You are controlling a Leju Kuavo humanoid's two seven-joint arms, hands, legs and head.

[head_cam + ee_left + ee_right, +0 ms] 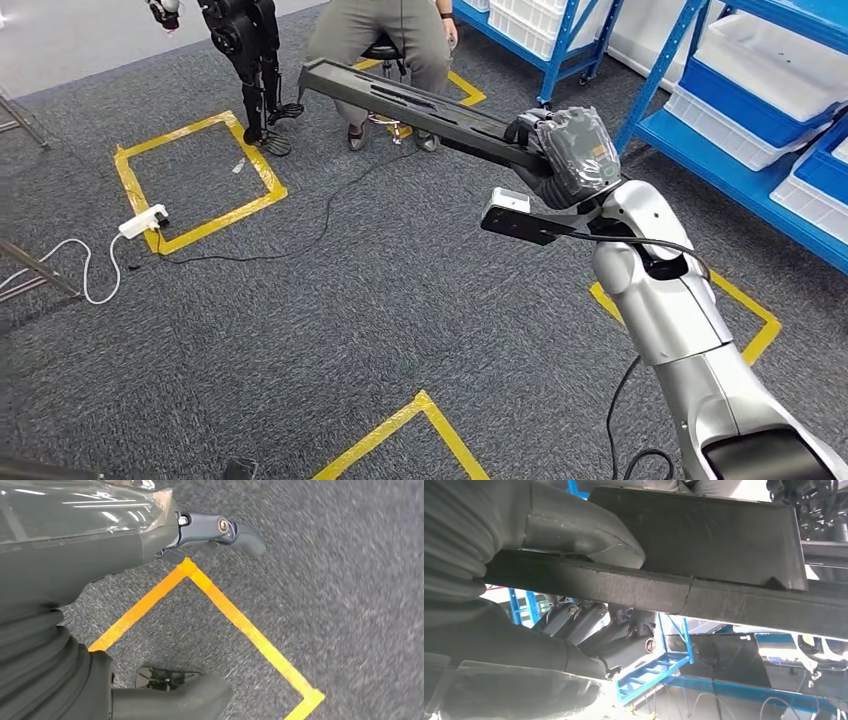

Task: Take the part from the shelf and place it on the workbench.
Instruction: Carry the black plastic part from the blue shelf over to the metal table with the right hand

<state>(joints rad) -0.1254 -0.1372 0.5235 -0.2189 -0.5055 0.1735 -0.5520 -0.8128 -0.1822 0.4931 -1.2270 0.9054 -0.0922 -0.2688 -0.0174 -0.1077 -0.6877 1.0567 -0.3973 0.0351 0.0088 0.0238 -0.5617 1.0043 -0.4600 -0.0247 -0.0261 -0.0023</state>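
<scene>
The part [420, 108] is a long, flat black bar held out above the carpet, pointing away toward the seated person. My right hand [572, 152] grips its near end, at the end of my raised silver arm. In the right wrist view the thick thumb [584, 535] lies on one side of the part [704, 545] and the darker fingers [604, 630] curl around the other side. My left hand [100, 555] hangs over the floor with its fingers [225, 530] apart and nothing in it.
Blue shelves [700, 120] with white bins [730, 130] stand at the right. A person [385, 30] sits on a stool straight ahead, next to another robot's black legs [250, 60]. Yellow tape squares [200, 180], a power strip [143, 220] and cables lie on the grey carpet.
</scene>
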